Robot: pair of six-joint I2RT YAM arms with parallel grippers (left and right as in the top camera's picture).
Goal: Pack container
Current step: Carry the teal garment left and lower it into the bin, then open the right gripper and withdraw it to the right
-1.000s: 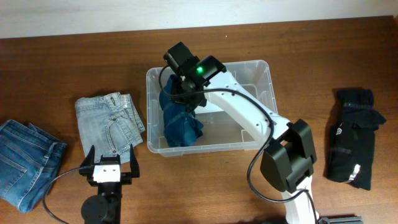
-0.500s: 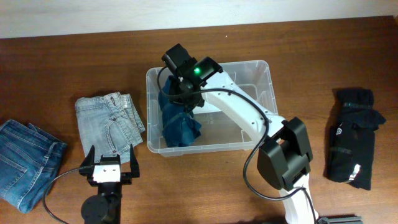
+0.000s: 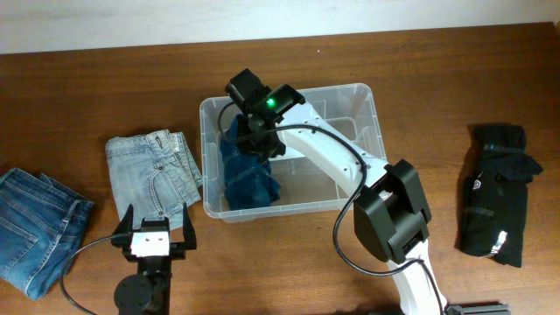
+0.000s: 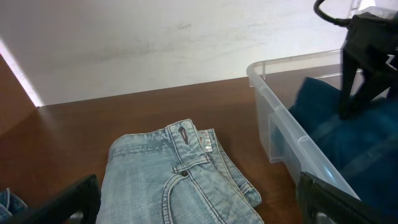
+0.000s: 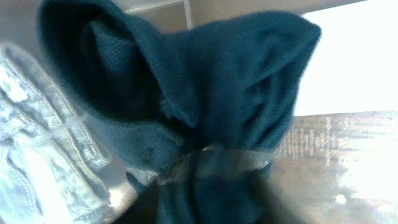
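Note:
The clear container point(image 3: 372, 118) stands at the table's middle; its near wall shows in the left wrist view point(image 4: 292, 134). A dark teal garment point(image 3: 249, 179) lies bunched in its left half, also visible through the wall point(image 4: 329, 124). My right gripper point(image 3: 254, 133) reaches down into the container's left side and is opening to let go of the teal garment point(image 5: 205, 74), whose folds fill the right wrist view around the jaws point(image 5: 205, 180). My left gripper point(image 3: 156, 220) is open and empty at the front left, over the table near the folded light jeans point(image 4: 199, 208).
Folded light blue jeans point(image 3: 153, 166) lie left of the container, close ahead of my left gripper point(image 4: 174, 180). Darker blue jeans point(image 3: 35, 223) lie at the far left edge. A black garment point(image 3: 497, 192) lies at the right.
My right gripper has moved down with the teal garment. The container has slid a little to the left. The left arm has not moved.

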